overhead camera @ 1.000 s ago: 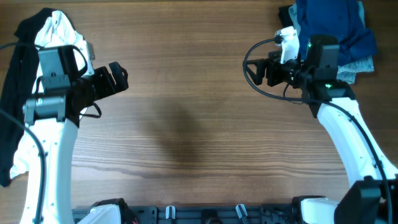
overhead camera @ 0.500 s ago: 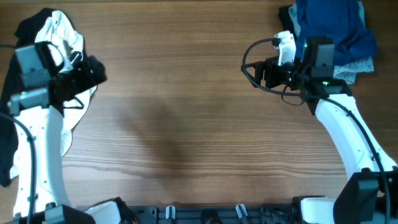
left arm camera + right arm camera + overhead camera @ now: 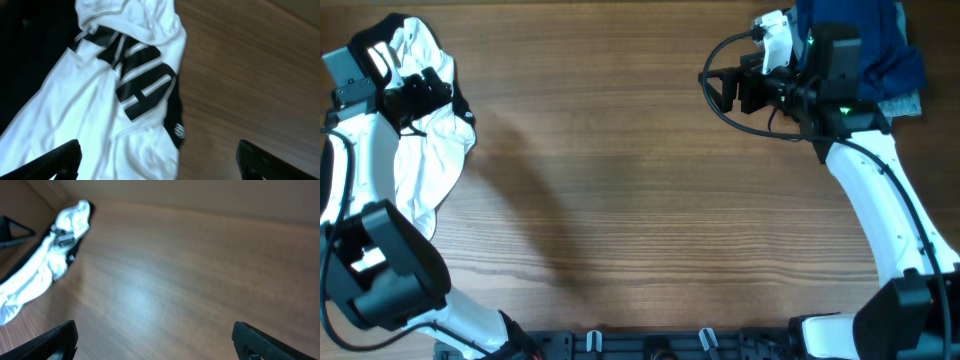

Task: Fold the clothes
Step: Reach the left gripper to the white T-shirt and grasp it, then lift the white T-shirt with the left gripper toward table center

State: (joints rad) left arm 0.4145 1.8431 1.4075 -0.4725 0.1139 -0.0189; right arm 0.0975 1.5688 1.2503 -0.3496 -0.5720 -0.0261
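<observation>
At the far left corner of the table (image 3: pixel 620 200), your left gripper (image 3: pixel 420 95) hung over the white T-shirt (image 3: pixel 432 150). In the left wrist view its two dark fingers (image 3: pixel 55 160) sat in the bottom corners of the frame. The jaws were spread wide with nothing between them, and the shirt lay beneath. Whether a fingertip brushed the cloth, you could not tell from these views.

The T-shirt was soft and rumpled, bunched into loose folds rather than laid flat. Its black block print (image 3: pixel 145 85) was bent across a crease, and a small pale logo showed on a dark edge near the hem. A black garment (image 3: pixel 365 40) lay touching it along the far and left sides, limp and creased.

Your right gripper (image 3: pixel 722 90) was at the far right, over bare wood and pointing left. It too was open wide and held nothing. In the right wrist view only smooth, brown, straight-grained tabletop lay between its fingers (image 3: pixel 55 340). The white shirt appeared there as a small crumpled heap well across the table.

Just behind that arm, in the far right corner, a dark blue garment (image 3: pixel 880 40) lay heaped. A pale teal cloth (image 3: pixel 898 103) showed at its near edge.
</observation>
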